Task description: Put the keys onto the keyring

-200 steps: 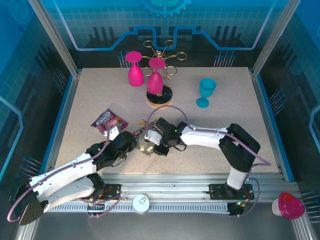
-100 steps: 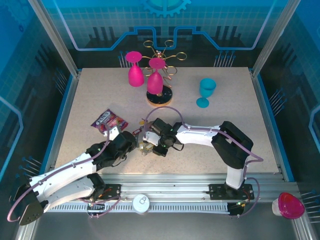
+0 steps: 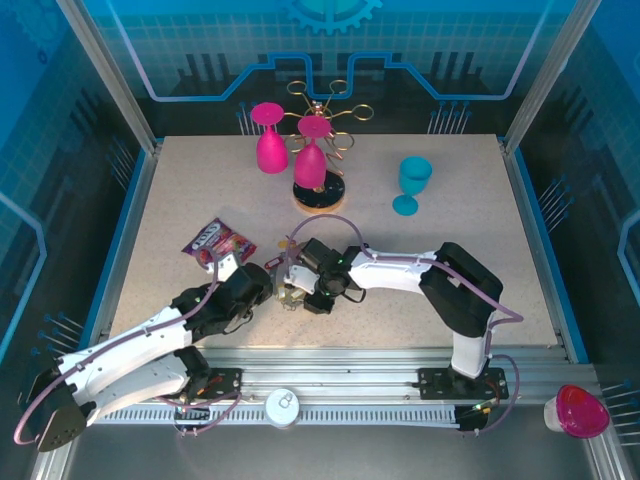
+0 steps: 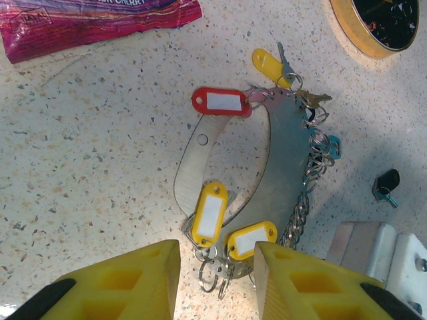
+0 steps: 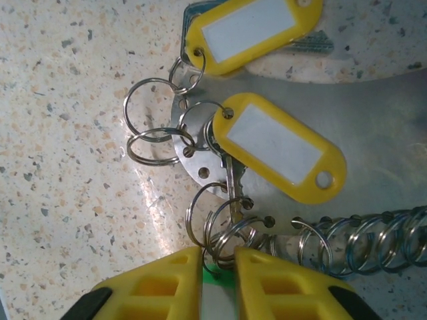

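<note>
The keyring [image 4: 290, 143] is a flat grey metal loop lying on the table, its edge strung with small split rings. Keys with a red tag [image 4: 222, 102] and yellow tags [image 4: 209, 212] hang on it. A black-tagged key [image 4: 385, 183] lies loose to its right. My left gripper [image 4: 217, 267] stands open, hovering over the loop's near end without gripping it. My right gripper [image 5: 218, 257] is closing on a green tag [image 5: 217, 283], whose ring lies among the split rings at the keyring's [image 5: 373, 127] edge. From above, both grippers [image 3: 268, 285] [image 3: 292, 290] meet over the loop.
A purple snack packet [image 3: 212, 240] lies left of the grippers. Behind them stand the round wooden rack base [image 3: 318, 194], two pink glasses [image 3: 270, 140] and a teal glass [image 3: 412, 184]. The right gripper's white mount [image 4: 373, 253] sits close beside my left finger.
The right arm has lowered its gripper a little. The left arm has stayed still.
</note>
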Robot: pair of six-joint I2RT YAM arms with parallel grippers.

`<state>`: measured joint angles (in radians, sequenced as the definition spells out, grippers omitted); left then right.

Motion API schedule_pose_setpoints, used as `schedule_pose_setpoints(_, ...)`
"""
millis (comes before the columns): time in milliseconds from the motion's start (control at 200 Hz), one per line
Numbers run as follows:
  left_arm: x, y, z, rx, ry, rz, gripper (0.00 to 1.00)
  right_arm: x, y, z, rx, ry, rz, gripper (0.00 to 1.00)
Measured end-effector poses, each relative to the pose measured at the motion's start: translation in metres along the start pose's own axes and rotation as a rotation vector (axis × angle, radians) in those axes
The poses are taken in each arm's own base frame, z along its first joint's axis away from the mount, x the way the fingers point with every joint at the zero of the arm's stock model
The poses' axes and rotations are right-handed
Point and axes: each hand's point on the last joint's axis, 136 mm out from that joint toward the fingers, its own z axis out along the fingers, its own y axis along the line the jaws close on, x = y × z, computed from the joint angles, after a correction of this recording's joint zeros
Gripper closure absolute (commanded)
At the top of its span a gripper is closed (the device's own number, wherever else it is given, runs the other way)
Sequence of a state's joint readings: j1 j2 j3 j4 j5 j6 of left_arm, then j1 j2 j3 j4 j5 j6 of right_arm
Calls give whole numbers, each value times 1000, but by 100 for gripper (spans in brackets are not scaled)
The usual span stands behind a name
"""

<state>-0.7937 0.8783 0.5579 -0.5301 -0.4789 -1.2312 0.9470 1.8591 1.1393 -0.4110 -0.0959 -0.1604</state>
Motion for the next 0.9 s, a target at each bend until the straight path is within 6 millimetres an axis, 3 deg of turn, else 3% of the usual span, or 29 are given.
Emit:
schedule_pose_setpoints(285,-1,-1,-2,8,-3,-4,65,-2,-7,0,41,-6,-1,100)
schedule_pose_setpoints(595,0,-1,0,10,1,19,57,-10,-6,-3,36,-51,89,100)
schedule_pose_setpoints(901,18,12,8,2,67,35,55,-1,-12,-15,13,-93,244,100)
